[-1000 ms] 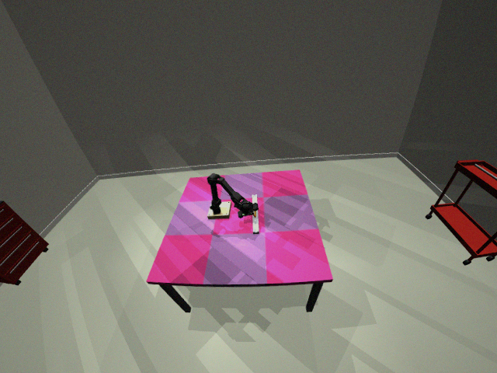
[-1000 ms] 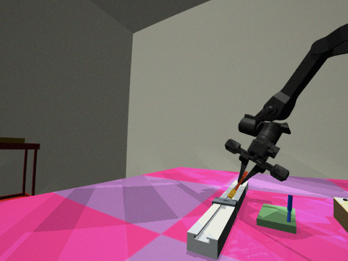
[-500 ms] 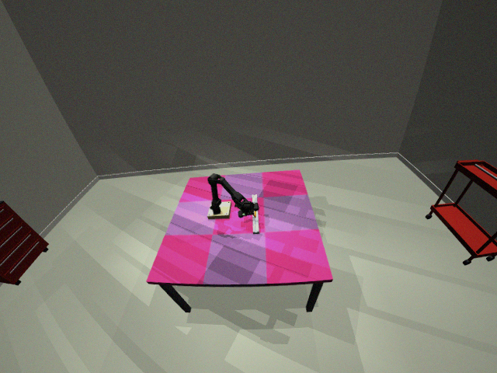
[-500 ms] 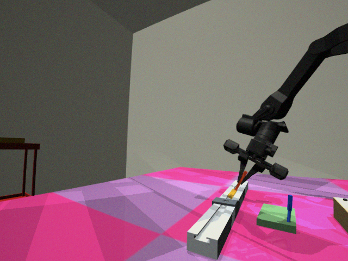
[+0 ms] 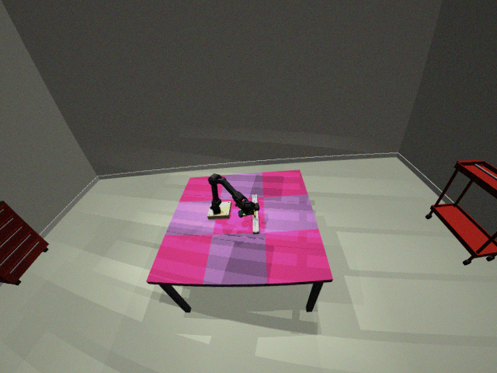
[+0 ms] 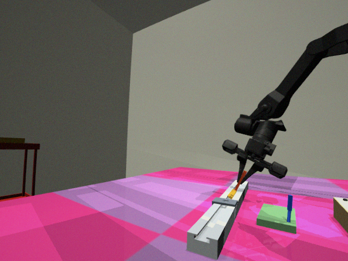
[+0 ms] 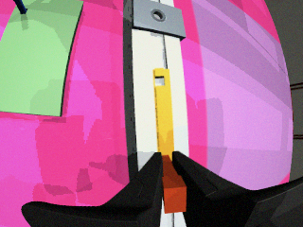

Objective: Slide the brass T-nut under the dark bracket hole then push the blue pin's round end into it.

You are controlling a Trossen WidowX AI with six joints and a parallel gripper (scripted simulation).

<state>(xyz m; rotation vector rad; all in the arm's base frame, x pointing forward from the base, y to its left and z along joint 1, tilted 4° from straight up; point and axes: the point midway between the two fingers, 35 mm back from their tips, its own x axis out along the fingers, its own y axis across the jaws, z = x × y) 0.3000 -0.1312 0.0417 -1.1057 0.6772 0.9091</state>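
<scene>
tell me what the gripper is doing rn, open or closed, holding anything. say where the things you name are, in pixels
Gripper (image 5: 255,214) (image 6: 239,182) (image 7: 166,158): closed on the orange handle (image 6: 241,180) (image 7: 174,194) of the brass T-nut (image 6: 231,193) (image 7: 164,118).

blue pin (image 7: 20,7) cropped, rail's far end hidden

The brass T-nut (image 6: 231,193) (image 7: 164,113) tilts at the rail's slot, its orange handle (image 6: 241,181) (image 7: 174,196) slanting up.
</scene>
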